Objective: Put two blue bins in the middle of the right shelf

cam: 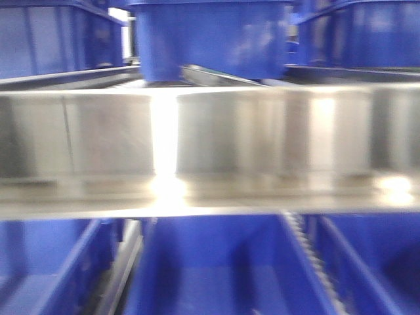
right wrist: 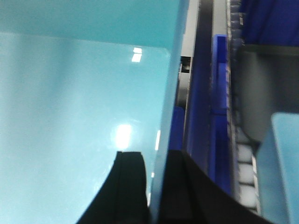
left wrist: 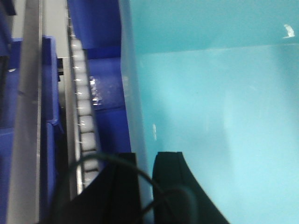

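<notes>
A blue bin (cam: 213, 36) hangs at the top centre of the front view, above the steel shelf rail (cam: 210, 131). No gripper shows in that view. In the left wrist view my left gripper (left wrist: 145, 163) is shut on the bin's left wall (left wrist: 135, 107), one finger inside and one outside; the bin's inside (left wrist: 219, 116) looks pale cyan. In the right wrist view my right gripper (right wrist: 156, 161) is shut on the bin's right wall (right wrist: 168, 93) in the same way. The bin looks held between both arms.
More blue bins stand at upper left (cam: 52, 39) and upper right (cam: 361, 33), and several below the rail (cam: 216, 269). Roller tracks (left wrist: 84, 116) run beside the held bin, also in the right wrist view (right wrist: 243, 158). Another bin's corner (right wrist: 280, 168) is at lower right.
</notes>
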You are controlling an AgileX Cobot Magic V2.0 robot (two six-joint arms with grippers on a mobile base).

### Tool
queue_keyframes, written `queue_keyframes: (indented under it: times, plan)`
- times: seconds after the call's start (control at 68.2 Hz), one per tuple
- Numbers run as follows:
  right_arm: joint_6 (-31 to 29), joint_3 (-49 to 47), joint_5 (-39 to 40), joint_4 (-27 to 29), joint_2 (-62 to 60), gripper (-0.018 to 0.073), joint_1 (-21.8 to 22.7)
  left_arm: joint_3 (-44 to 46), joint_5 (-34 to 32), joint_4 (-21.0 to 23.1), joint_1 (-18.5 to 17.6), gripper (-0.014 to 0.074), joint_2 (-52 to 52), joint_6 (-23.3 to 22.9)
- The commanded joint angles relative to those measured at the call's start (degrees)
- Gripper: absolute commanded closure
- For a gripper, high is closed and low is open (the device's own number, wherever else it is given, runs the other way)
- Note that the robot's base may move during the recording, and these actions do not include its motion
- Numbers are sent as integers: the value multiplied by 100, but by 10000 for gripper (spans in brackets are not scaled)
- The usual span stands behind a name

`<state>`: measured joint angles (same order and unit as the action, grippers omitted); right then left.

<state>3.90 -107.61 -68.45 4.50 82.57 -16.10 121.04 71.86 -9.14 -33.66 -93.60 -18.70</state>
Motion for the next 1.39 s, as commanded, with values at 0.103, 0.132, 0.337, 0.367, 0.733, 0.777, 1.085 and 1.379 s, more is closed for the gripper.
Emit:
queue_keyframes:
  times: [0.103,0.132,0.337,0.367,0.733,0.777,1.085,1.379]
  plan:
    - [-65,-47,563,-131,-38,711,4,92,-190,85,-41,707,114,51]
    - [-65,-47,615,-131,-38,711,4,92,-190,85,-41,707,114,51]
    - [-65,-47,737,-131,-38,711,4,92,-190,85,-41,707,114,51]
    - [-65,-47,737,-131,-38,711,4,92,-190,85,-41,707,114,51]
    - [-65,-47,737,-131,-38,711,4,92,-190,85,-41,707,114,51]
    - [-65,-47,737,-131,-38,711,4,92,-190,85,-41,707,114,51]
    - [-65,-47,737,-131,-38,711,4,92,-545,85,-41,707,114,51]
    - [-65,-47,737,-131,-38,711,4,92,-682,85,-41,707,114,51]
